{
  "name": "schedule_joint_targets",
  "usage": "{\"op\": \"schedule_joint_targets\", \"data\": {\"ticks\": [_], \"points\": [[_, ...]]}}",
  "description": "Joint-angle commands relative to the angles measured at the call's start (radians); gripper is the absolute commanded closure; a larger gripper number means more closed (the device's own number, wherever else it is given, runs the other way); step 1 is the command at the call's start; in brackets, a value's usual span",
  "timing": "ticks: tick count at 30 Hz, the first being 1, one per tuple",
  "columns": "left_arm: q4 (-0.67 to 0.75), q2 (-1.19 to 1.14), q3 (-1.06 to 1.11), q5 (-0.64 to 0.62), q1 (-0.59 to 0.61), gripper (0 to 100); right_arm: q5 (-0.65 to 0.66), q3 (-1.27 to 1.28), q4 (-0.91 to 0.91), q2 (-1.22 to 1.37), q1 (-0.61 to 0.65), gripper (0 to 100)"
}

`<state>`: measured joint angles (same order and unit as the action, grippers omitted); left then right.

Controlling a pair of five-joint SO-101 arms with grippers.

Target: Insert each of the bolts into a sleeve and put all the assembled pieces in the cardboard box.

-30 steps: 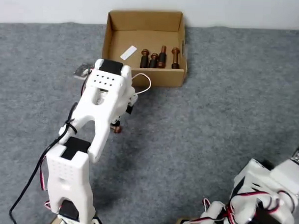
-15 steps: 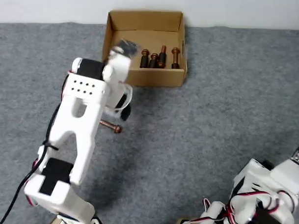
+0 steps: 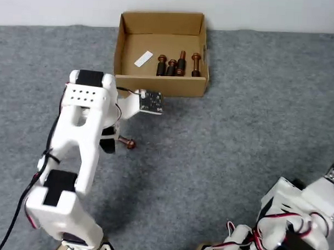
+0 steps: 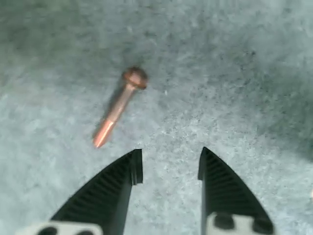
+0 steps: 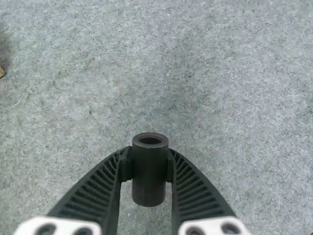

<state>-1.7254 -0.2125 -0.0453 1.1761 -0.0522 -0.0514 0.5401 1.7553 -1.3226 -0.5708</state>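
Grey carpet across the whole table, up to a white wall behind the cardboard box.

Farthest from the box, at the near corner: right arm, folded low. Right gripper clamped on a dark sleeve, one ribbed finger pressed on each side. Sleeve's long axis crosswise to the fingers, open bore facing up toward the wrist camera, above bare carpet.

Closer to the box, off its left front corner: left arm, bent over the carpet, wrist camera board just in front of the box's front wall. Left gripper spread apart, nothing between the fingers, carpet showing through the gap.

Just beyond those fingertips: copper bolt, flat on the carpet, apart from both fingers. Tip toward the gripper, flanged head on the end away from it. From above, bolt near the box's front wall, long axis roughly parallel to that wall, shank partly hidden under the arm.

Inside the box, along the front wall toward its right side: four assembled pieces in a row. Beside them, toward the middle of the floor: white slip, lying flat.
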Motion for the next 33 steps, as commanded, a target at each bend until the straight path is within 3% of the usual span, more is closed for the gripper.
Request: {"op": "schedule_joint_targets", "data": {"ticks": [1,14,22,29,33], "points": [[0.103,-0.046,-0.007,0.025,0.003,81,-0.005,-0.008,0.018,0.004,-0.007,99.0],[0.316,-0.155,-0.007,0.037,-0.015,81,-0.005,0.018,0.016,-0.001,-0.007,99.0],[0.345,-0.253,-0.007,0.028,-0.060,82,-0.005,0.018,0.016,0.004,-0.007,98.9],[0.436,-0.325,-0.012,-0.029,-0.106,87,-0.005,0.021,0.008,0.001,-0.007,99.0],[0.413,-0.331,-0.022,-0.040,-0.104,97,0.034,0.021,0.008,-0.002,-0.007,99.0]]}}
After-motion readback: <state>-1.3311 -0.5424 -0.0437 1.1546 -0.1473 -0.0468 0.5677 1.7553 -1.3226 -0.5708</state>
